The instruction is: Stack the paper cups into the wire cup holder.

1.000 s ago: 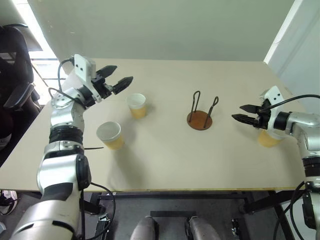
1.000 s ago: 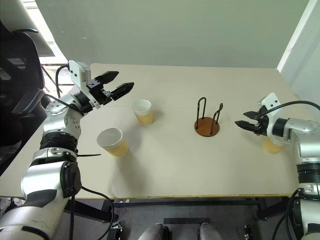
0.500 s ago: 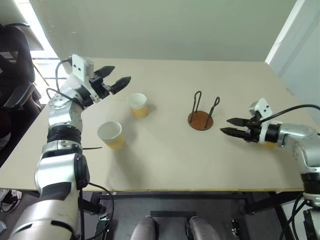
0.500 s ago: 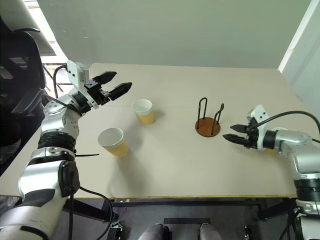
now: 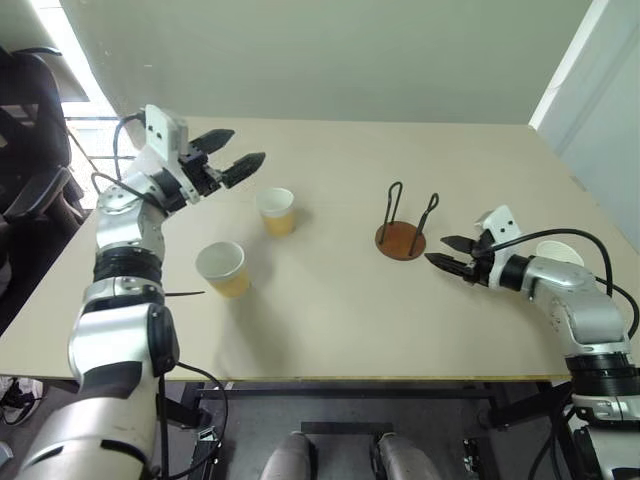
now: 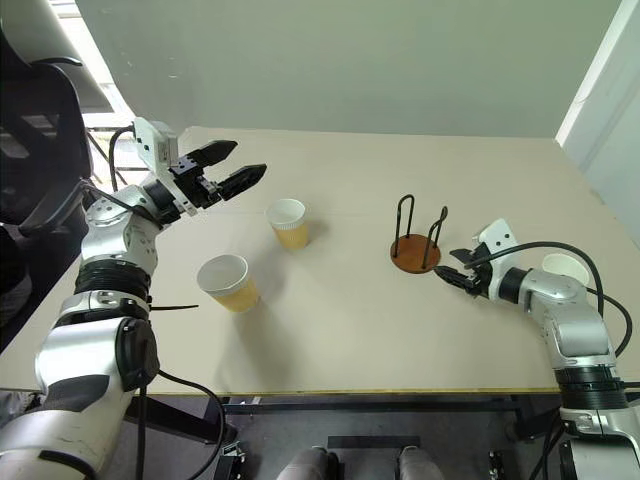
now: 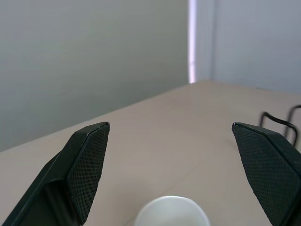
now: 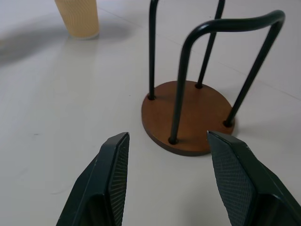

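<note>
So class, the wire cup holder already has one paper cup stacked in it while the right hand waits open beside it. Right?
Not quite. The wire cup holder holds no cup: the right wrist view shows its base bare between the loops. The right hand does wait open beside it.

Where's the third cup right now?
The third cup stands on the table's right side behind the right arm, apart from the holder at centre.
</note>
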